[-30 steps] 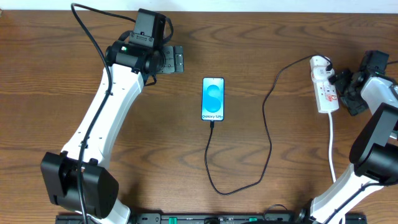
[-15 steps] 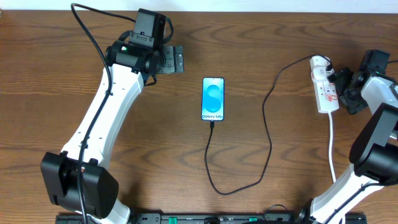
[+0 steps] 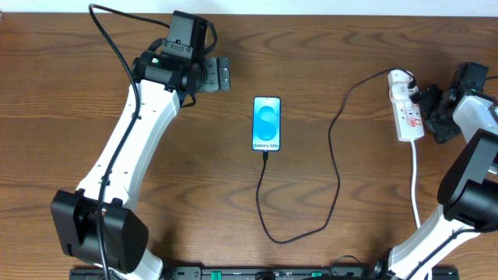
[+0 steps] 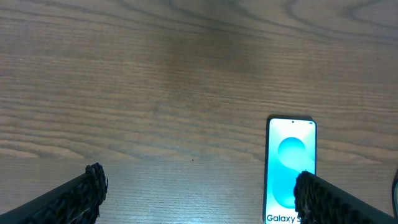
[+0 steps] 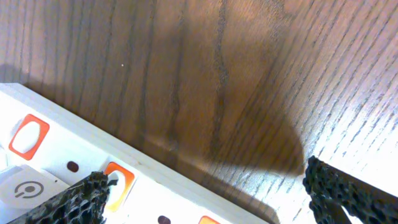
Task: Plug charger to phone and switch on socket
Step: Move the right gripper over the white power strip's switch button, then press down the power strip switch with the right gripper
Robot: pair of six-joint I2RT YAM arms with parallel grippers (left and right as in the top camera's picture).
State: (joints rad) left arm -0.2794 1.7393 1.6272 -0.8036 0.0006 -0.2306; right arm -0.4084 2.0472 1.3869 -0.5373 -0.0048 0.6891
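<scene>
Holding almost still, the spread right gripper (image 3: 429,109) sits at three o'clock of the socket (image 3: 406,113), pressing no switch (image 5: 119,179) yet; the charger (image 3: 336,167) reaches the phone (image 3: 266,124).

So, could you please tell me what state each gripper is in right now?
Left gripper: open, holding nothing.
Right gripper: open, holding nothing, one finger at the power strip.

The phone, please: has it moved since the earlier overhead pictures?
No. The phone lies just as far from the far edge of the table as before, still square to it.
</scene>
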